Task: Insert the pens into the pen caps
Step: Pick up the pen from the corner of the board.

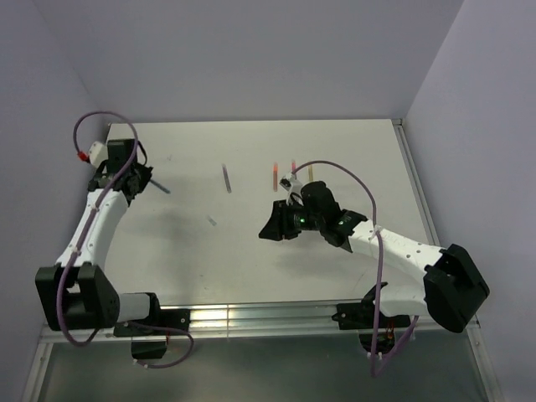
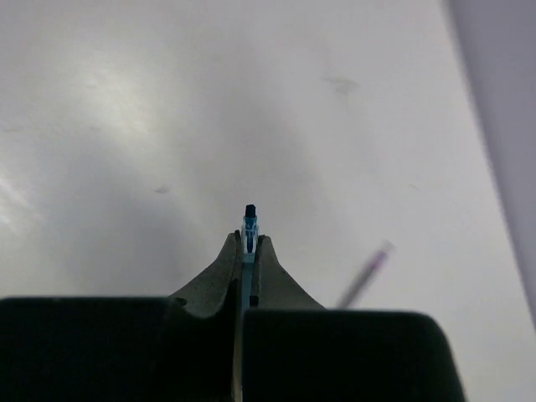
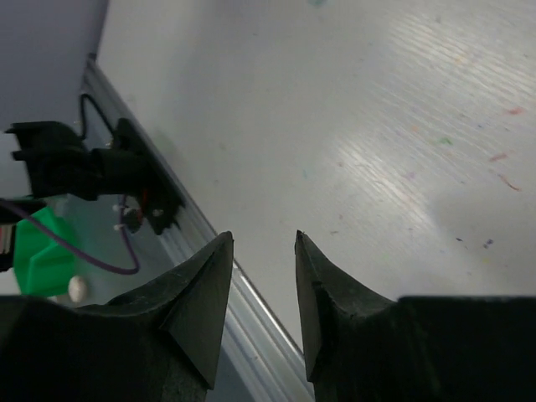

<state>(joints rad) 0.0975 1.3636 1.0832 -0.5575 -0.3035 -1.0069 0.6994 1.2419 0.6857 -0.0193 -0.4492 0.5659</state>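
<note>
Left claw [image 2: 249,243] pinches a thin blue pen [image 2: 249,221], its dark tip poking out just ahead; right claw [image 3: 263,251] stands spread and empty over the smooth table [image 3: 377,126].

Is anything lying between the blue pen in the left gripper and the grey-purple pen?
No. In the top external view the table between the blue pen, held in the left gripper, and the grey-purple pen is bare.
</note>
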